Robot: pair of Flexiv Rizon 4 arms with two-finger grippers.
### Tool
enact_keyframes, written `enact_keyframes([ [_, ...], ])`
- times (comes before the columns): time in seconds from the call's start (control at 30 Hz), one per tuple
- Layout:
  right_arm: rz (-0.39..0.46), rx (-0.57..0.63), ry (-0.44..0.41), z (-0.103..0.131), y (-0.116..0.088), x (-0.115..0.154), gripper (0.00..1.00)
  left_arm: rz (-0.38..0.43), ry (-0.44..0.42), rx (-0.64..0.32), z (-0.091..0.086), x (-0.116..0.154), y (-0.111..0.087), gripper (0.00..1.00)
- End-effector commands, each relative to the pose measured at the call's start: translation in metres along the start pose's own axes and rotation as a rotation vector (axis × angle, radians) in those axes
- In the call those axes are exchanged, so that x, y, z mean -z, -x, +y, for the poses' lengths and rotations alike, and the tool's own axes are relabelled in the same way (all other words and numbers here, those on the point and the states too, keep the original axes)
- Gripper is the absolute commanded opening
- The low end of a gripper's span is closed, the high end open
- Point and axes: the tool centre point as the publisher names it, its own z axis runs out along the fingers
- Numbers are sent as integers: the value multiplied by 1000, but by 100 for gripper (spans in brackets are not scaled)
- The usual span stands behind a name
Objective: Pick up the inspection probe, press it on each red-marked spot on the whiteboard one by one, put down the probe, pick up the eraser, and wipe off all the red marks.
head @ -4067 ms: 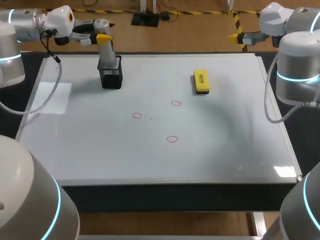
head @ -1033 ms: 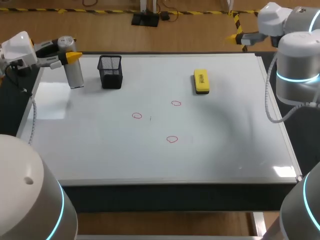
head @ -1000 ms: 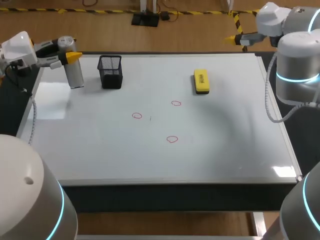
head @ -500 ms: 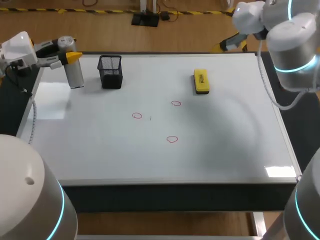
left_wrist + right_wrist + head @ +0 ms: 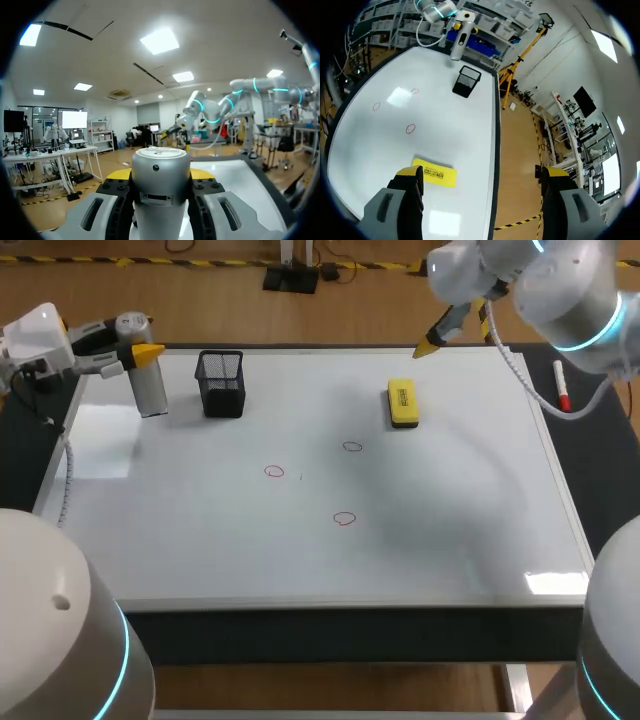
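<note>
Upright, the silver cylindrical inspection probe (image 5: 150, 385) is clamped in the left gripper (image 5: 140, 348) over the whiteboard's (image 5: 450, 530) far left corner, beside a black mesh holder (image 5: 221, 385). The right gripper (image 5: 432, 340), fingers spread, hangs near the yellow eraser (image 5: 403, 403). Three red marks (image 5: 344, 519) lie mid-board. Only the left wrist view shows both pads (image 5: 120, 200) against the probe.

Worktop (image 5: 470, 540): near half and right side lying open, also around the red marks (image 5: 344, 519). Obstacles: mesh holder (image 5: 221, 385) standing far left; probe (image 5: 150, 390) hanging just beside it; eraser (image 5: 403, 402) lying far centre, right claw (image 5: 428, 345) hovering close by.
</note>
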Motion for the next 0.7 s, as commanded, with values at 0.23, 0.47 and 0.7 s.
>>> enact_keyframes([
  [0.23, 563, 576, -180, -2, -9, -8, 100, -2, 0, -1, -1, 0, -1, 0],
  [0.47, 570, 586, -198, -2, -17, -7, 100, -2, 0, -1, -1, 0, -1, 0],
  [0.7, 570, 586, -198, -2, -17, -7, 100, -2, 0, -1, -1, 0, -1, 0],
])
